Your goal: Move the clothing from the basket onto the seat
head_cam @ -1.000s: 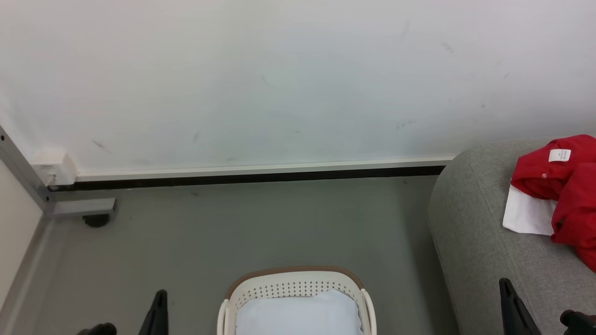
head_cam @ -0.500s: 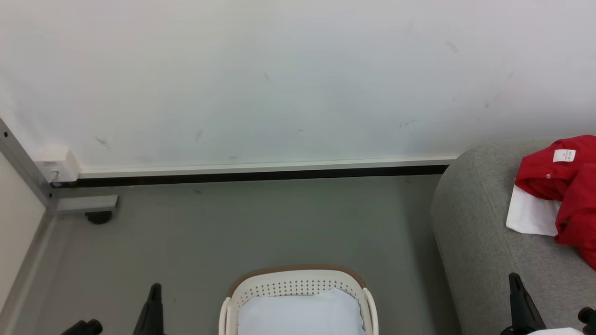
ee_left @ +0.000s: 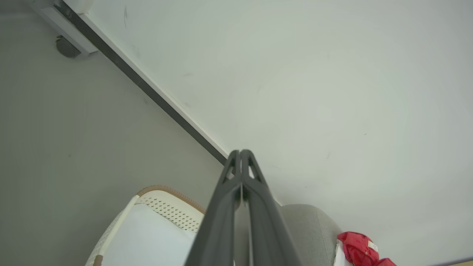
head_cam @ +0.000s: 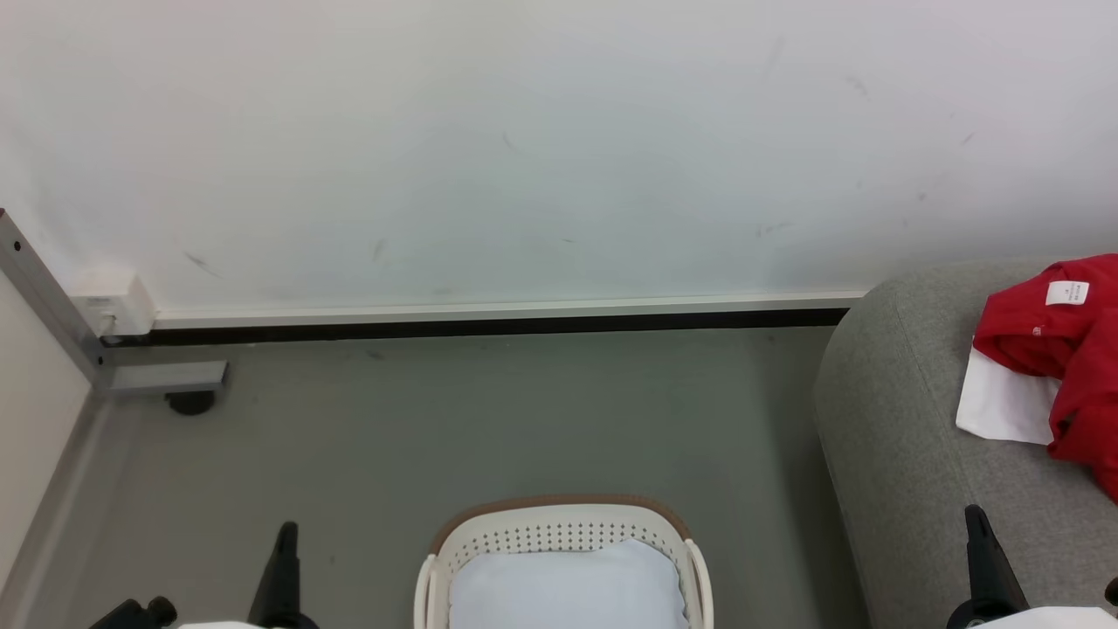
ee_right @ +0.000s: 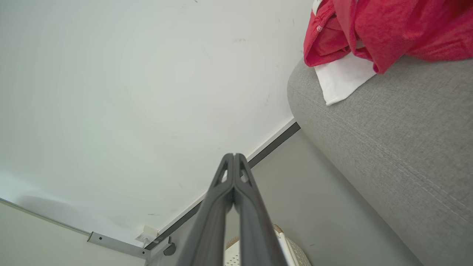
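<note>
The left gripper (ee_left: 241,152) is seen with its two dark fingers pressed together tip to tip, and the right gripper (ee_right: 234,155) is closed in the same way. The clothing (head_cam: 1061,349), bright red with a white panel and a small white label, is found heaped on the seat (head_cam: 908,454), ahead of the right gripper and off to its right, well apart from its fingertips. The white panel is spread flat on the grey fabric near the seat's rounded corner. The basket (head_cam: 559,524) is set on the floor (head_cam: 489,419) between the two grippers, and a pale pad (head_cam: 568,590) is seen lying in it. A strip of bare floor is left between the left gripper and the basket's brown rim, and another between the basket and the seat's curved side. Ahead of both grippers the floor is bounded by a dark skirting strip (head_cam: 489,328) under the white wall (head_cam: 524,157). Ahead of the left gripper and to its left, a metal frame foot (head_cam: 166,377) on a dark caster (head_cam: 190,402) is seen against that wall.
</note>
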